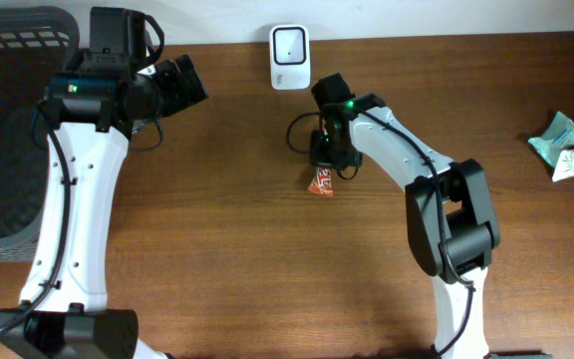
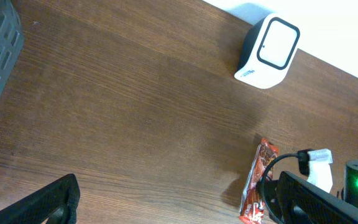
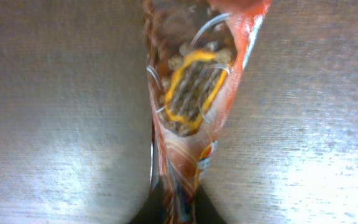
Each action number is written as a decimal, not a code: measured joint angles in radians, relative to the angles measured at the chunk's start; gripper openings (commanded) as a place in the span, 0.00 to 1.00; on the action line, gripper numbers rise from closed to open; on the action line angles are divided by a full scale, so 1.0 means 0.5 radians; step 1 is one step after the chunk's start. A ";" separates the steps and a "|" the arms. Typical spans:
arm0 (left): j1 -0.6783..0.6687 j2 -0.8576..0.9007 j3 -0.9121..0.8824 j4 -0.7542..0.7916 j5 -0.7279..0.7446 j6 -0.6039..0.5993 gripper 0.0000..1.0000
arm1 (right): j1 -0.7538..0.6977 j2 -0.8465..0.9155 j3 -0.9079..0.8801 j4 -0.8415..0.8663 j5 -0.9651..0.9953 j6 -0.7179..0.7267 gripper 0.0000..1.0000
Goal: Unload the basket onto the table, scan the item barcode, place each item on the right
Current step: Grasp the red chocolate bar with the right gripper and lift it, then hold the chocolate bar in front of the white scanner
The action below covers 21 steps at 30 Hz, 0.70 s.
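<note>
**Snack packet: grip for scanning**

Snack packet (image 1: 321, 182) lying mid-table, its end pinched by the right gripper (image 1: 323, 163). Left gripper (image 1: 182, 82) spread wide, holding nothing. Grip is to be made firm and the barcode face turned toward the scanner (image 1: 290, 57) at the far edge.

The scanner (image 1: 289, 57) stands at the desk's (image 1: 217, 249) rear edge, with the snack packet (image 1: 321, 182) near, in front of it. A basket (image 1: 8, 130) sits far left and loose packets (image 1: 571, 145) lie far right.

Glossy snack wrapper (image 3: 191, 93) on matt wood table (image 1: 217, 199).
</note>
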 measured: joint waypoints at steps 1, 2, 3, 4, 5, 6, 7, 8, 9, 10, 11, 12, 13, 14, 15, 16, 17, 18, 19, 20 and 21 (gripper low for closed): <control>0.000 0.000 0.000 0.000 0.001 0.000 0.99 | 0.008 0.000 0.000 -0.024 0.002 -0.047 0.49; 0.000 0.000 0.000 0.000 0.001 0.000 0.99 | 0.013 0.000 0.000 -0.031 0.004 -0.072 0.50; 0.000 0.000 0.000 0.000 0.001 0.000 0.99 | 0.016 0.000 0.000 -0.032 0.008 -0.102 0.50; 0.000 0.000 0.000 0.000 0.000 0.000 0.99 | 0.016 0.000 0.000 -0.031 0.009 -0.114 0.52; 0.000 0.000 0.000 0.000 0.001 0.000 0.99 | 0.016 0.000 0.000 -0.029 0.010 -0.122 0.53; 0.000 0.000 0.000 0.000 0.000 0.000 0.99 | 0.016 0.000 0.000 -0.018 0.011 -0.129 0.53; 0.000 0.000 0.000 0.000 0.001 0.000 0.99 | 0.016 0.000 0.000 -0.009 0.020 -0.134 0.54; 0.000 0.000 0.000 0.000 0.001 0.000 0.99 | 0.016 0.000 0.000 0.002 0.034 -0.132 0.54; 0.000 0.000 0.000 0.000 0.001 0.000 0.99 | 0.016 0.000 0.000 0.017 0.040 -0.131 0.54; 0.000 0.000 0.000 0.000 0.000 0.000 0.99 | 0.016 0.001 0.000 0.037 0.040 -0.132 0.54; 0.000 0.000 0.000 0.000 0.001 0.000 0.99 | 0.016 0.002 0.000 0.037 0.039 -0.117 0.53; 0.000 0.000 0.000 0.000 0.001 0.000 0.99 | 0.016 0.005 0.000 0.037 0.038 -0.102 0.53; 0.000 0.000 0.000 0.000 0.000 0.000 0.99 | 0.016 0.006 0.000 0.038 0.031 -0.091 0.52; 0.000 0.000 0.000 0.000 0.001 0.000 0.99 | 0.017 0.006 0.000 0.044 0.015 -0.070 0.52; 0.000 0.000 0.000 0.000 0.001 0.000 0.99 | 0.018 0.006 0.000 0.046 0.010 -0.065 0.52; 0.000 0.000 0.000 0.000 0.001 0.000 0.99 | 0.018 0.006 0.000 0.046 0.006 -0.060 0.49; 0.000 0.000 0.000 0.000 0.001 0.000 0.99 | 0.018 0.006 0.000 0.045 0.004 -0.060 0.45; 0.000 0.000 0.000 0.000 0.001 0.000 0.99 | 0.020 0.006 0.000 0.046 -0.001 -0.056 0.35; 0.000 0.000 0.000 0.000 0.001 0.000 0.99 | 0.020 0.006 0.000 0.045 -0.007 -0.053 0.22; 0.000 0.000 0.000 0.000 0.001 0.000 0.99 | 0.020 0.006 0.000 0.045 -0.009 -0.050 0.14; 0.000 0.000 0.000 0.000 0.001 0.000 0.99 | 0.020 0.006 0.000 0.044 -0.011 -0.044 0.08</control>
